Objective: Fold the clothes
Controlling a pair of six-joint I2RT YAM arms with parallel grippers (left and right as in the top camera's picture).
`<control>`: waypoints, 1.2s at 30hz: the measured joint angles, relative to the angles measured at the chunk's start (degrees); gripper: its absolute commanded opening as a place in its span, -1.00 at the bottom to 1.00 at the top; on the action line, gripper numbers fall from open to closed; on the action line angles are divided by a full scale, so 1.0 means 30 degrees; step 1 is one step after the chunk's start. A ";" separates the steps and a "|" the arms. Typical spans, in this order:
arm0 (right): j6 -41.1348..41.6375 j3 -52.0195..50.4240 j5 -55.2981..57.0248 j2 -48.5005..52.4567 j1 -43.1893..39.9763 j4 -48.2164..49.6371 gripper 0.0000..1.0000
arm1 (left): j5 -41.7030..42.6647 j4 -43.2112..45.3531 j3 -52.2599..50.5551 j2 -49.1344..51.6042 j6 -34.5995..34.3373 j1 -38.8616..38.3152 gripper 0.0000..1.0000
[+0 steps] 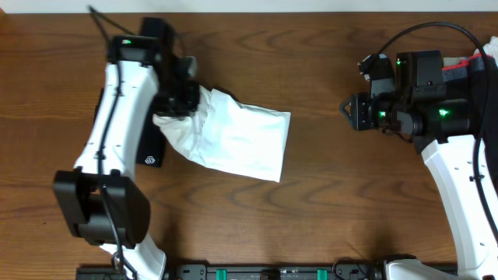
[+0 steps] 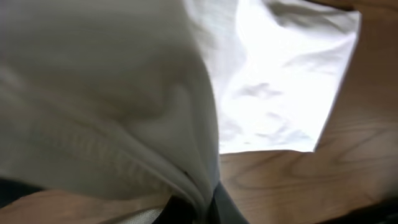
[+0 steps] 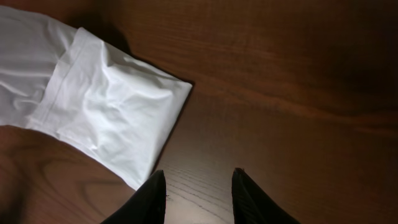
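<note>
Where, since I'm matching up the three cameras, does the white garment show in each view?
Overhead: left of centre, the white garment spreads rightward from the left hand.
Left wrist: it fills the left and top.
Right wrist: upper left.
Shared landmark: the wooden table.

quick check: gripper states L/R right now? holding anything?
Left gripper: closed on the white garment, pinching its bunched end.
Right gripper: open, holding nothing.
</note>
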 measured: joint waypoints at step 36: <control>0.0000 0.0000 0.0087 0.0000 0.0000 -0.0233 -0.32 | -0.2535 0.2397 0.0809 0.4648 -0.3847 -1.0433 0.02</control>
